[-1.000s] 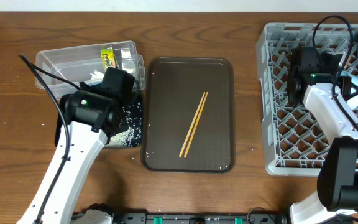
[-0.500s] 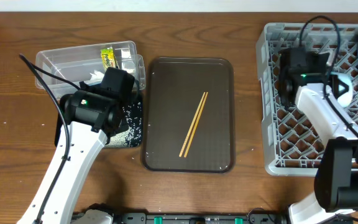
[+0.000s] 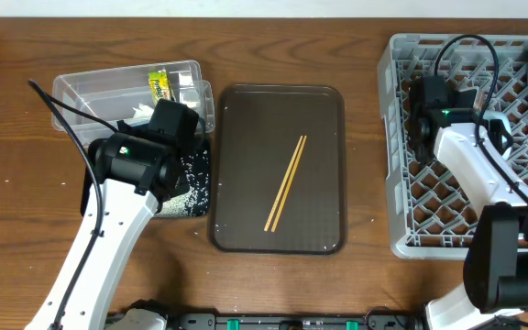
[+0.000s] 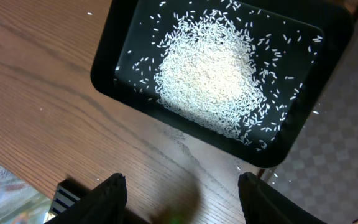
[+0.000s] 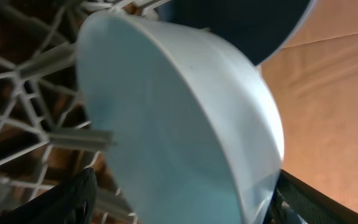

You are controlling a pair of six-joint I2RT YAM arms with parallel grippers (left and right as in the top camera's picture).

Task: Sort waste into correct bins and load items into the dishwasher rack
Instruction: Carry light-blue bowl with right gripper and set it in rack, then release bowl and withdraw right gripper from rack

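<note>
My left gripper (image 4: pixel 182 182) hangs open over bare wood, just short of the black tray (image 4: pixel 112 82) that holds a heap of rice grains (image 4: pixel 210 74). The clear tub (image 3: pixel 90 92) behind it contains the yellow-green wrapper (image 3: pixel 159 83) and white tissue (image 3: pixel 140 112). Inside the grey rack (image 3: pixel 401 183), my right gripper (image 5: pixel 185 190) stands open, its fingers wide on either side of the tilted light-blue bowl (image 5: pixel 179 112). The dark-blue bowl (image 5: pixel 247 25) leans right behind that one. Two wooden chopsticks (image 3: pixel 285 183) lie slanted on the brown serving tray (image 3: pixel 236 220).
The brown serving tray fills the table's middle, between the bins on the left and the rack on the right. Loose rice grains dot the wood by the black tray. The rack's raised walls surround my right arm, and a cable loops above it.
My right gripper has gone from shut to open and its arm has drawn leftward in the rack, with the light-blue bowl between its fingers. The left arm has not moved.
</note>
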